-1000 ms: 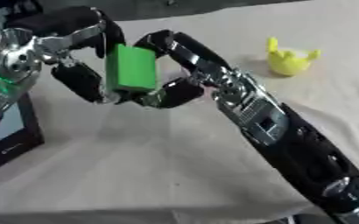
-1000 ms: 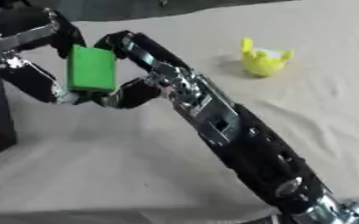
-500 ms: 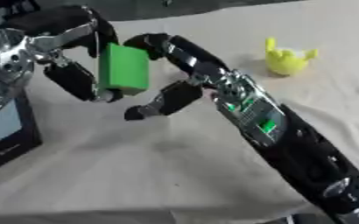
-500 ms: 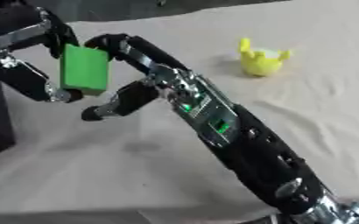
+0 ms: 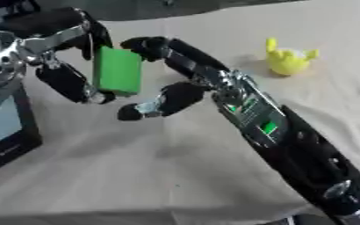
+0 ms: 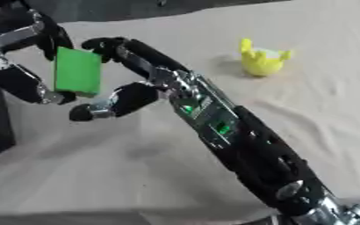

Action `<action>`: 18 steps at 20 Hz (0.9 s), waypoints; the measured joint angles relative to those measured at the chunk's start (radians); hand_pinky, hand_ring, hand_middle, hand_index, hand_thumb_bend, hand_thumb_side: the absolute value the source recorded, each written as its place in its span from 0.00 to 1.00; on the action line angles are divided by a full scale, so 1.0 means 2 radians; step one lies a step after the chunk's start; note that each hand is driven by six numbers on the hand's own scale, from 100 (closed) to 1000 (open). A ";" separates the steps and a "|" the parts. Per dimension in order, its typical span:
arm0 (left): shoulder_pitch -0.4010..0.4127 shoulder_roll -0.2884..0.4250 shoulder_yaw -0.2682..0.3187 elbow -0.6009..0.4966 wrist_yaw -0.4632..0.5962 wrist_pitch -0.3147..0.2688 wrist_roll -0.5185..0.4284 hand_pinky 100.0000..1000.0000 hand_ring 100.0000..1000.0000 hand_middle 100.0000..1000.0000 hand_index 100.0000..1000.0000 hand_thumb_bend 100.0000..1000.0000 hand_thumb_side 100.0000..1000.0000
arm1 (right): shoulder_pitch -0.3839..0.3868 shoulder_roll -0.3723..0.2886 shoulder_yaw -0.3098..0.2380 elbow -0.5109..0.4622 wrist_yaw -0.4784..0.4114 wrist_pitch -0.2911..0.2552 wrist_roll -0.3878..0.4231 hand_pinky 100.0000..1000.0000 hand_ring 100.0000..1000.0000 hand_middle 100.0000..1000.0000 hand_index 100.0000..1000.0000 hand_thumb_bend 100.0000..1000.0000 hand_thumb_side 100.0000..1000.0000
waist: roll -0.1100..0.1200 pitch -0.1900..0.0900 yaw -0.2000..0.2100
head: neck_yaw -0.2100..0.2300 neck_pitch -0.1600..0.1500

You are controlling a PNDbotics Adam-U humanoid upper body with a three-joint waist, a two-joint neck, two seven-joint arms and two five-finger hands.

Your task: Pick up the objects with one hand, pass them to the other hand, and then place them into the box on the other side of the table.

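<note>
While held above the cloth-covered worktop (image 5: pixel 214 184), the chunky green block (image 5: pixel 117 71) is pinched top and bottom by the left hand (image 5: pixel 56 59), partly cut off at the frame edge. The right hand (image 5: pixel 167 74) is spread just beside it, fingers uncurled. A yellow toy figure (image 5: pixel 288 59), shape unclear, sits well apart. A dark box (image 5: pixel 6 132) is cropped at left.

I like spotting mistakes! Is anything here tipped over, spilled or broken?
Nothing stands out. The left hand holds the green block up in the air, and the right hand is open beside it. The yellow toy sits on the tablecloth, and nothing is spilled or looks broken.
</note>
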 measured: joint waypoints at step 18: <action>0.055 0.063 0.050 -0.016 0.025 0.005 0.006 0.67 0.49 0.28 0.30 0.29 0.00 | 0.001 -0.005 0.000 0.001 0.004 0.018 -0.006 0.85 0.82 0.74 0.92 0.75 0.54 | 0.000 0.000 0.000 | 0.009 0.000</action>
